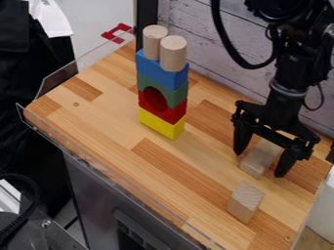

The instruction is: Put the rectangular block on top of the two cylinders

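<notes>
The gripper [261, 163] hangs over the right part of the table, its fingers spread apart. A pale rectangular wooden block [259, 159] lies between the fingertips, with a gap showing on either side; its far end is partly hidden behind the gripper. Two light wooden cylinders, one [155, 42] at the left and one [173, 53] at the right, stand upright side by side on top of a blue block [161, 72]. That blue block tops a stack of green [177, 95], red [171, 113] and yellow [161, 126] blocks.
Another pale wooden block [246, 201] sits on the tabletop [124, 141] nearer the front right. Clear plastic edging [83, 154] runs along the table's front and left sides. A panelled wall stands behind.
</notes>
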